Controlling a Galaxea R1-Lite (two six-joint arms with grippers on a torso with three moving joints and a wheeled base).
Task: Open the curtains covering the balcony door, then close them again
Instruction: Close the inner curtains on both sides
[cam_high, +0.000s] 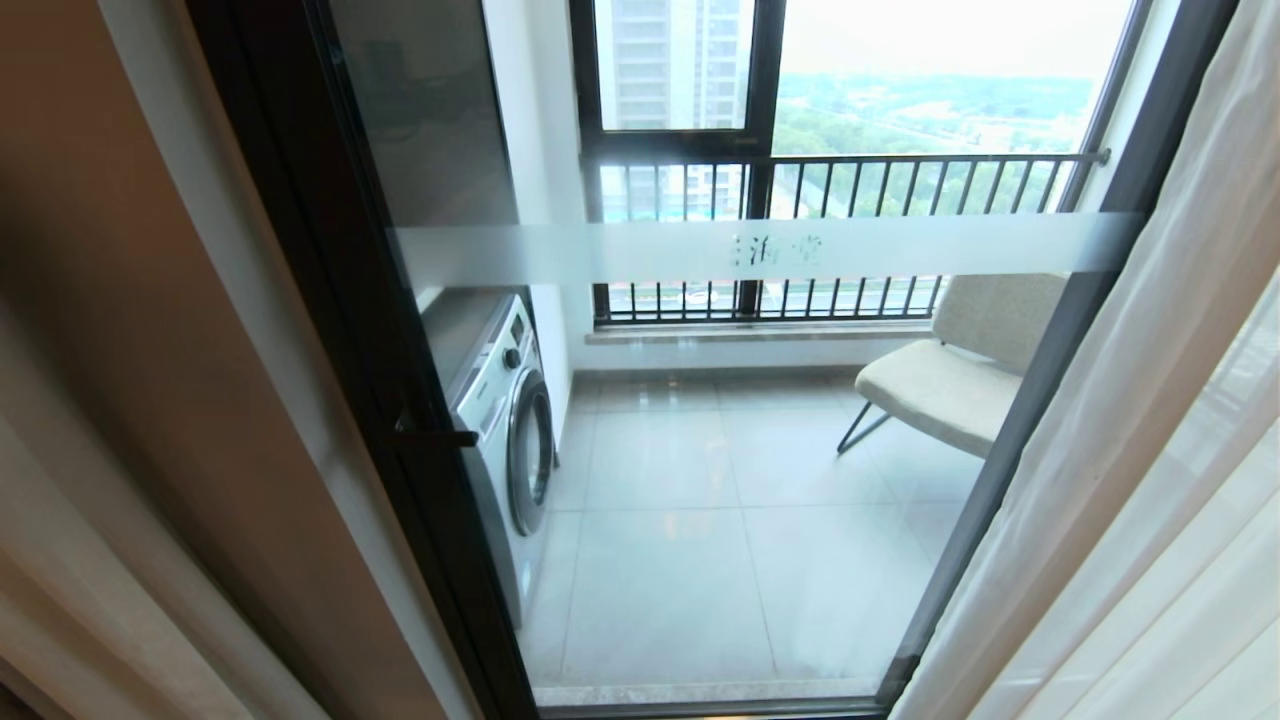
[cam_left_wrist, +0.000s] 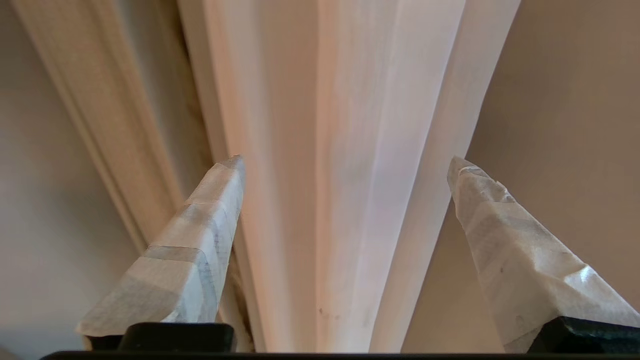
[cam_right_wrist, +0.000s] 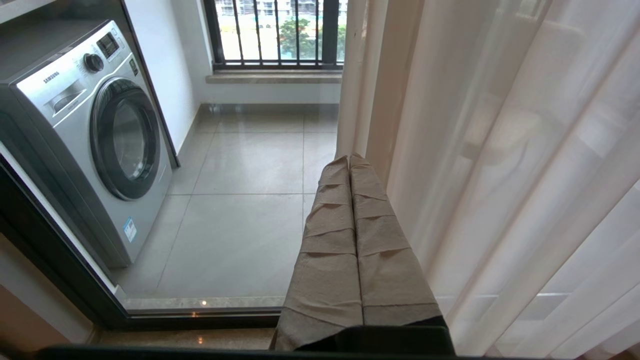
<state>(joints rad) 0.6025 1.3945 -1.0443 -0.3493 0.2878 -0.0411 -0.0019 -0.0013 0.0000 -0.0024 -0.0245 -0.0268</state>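
The balcony door (cam_high: 330, 300) shows as clear glass in a black frame, with a frosted band (cam_high: 760, 250) and a small black handle (cam_high: 437, 438). The curtains are parted: a beige drape (cam_high: 150, 400) hangs at the left and a white sheer (cam_high: 1120, 480) at the right. Neither arm appears in the head view. My left gripper (cam_left_wrist: 345, 162) stands open, and a pale curtain fold (cam_left_wrist: 340, 125) hangs between its taped fingers, ungripped. My right gripper (cam_right_wrist: 349, 160) is shut on nothing, next to the sheer (cam_right_wrist: 500, 150).
Behind the glass, a washing machine (cam_high: 505, 420) stands at the left and a light chair (cam_high: 950, 370) at the right on grey floor tiles (cam_high: 720, 540). A barred window (cam_high: 850, 180) closes the far side of the balcony.
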